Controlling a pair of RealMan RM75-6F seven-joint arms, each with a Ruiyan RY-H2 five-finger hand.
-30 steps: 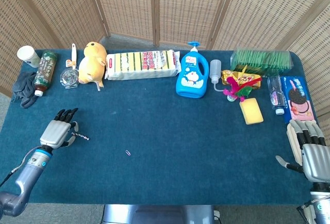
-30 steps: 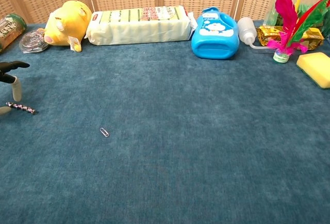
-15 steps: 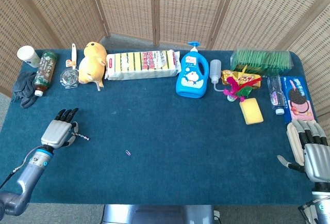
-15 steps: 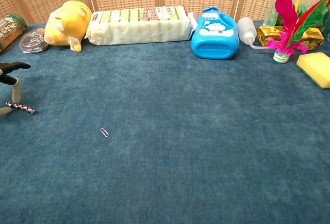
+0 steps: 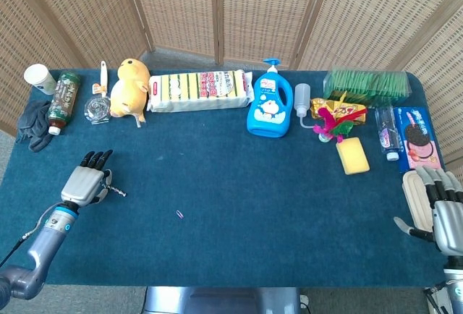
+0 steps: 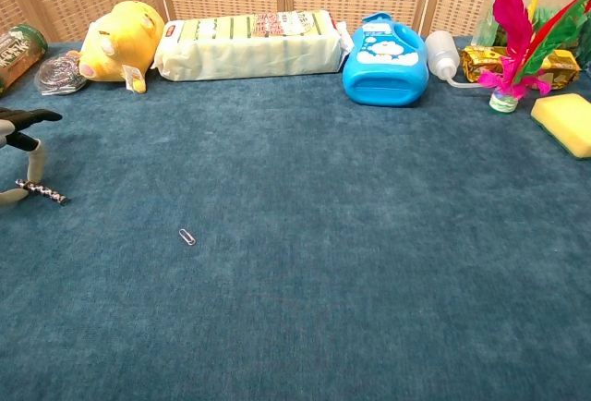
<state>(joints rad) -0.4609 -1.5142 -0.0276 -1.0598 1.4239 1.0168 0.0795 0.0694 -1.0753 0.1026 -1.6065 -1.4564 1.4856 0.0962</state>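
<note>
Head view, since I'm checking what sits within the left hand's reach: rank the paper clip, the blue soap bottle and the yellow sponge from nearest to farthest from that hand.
From the left hand:
1. Paper clip, on the bare cloth, just to its right.
2. Blue soap bottle, in the back row near the middle.
3. Yellow sponge, far over on the right side.

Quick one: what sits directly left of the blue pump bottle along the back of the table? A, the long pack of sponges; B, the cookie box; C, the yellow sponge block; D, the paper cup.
A: in the head view the long pack of sponges lies just left of the blue pump bottle, with the yellow plush toy further left.
</note>
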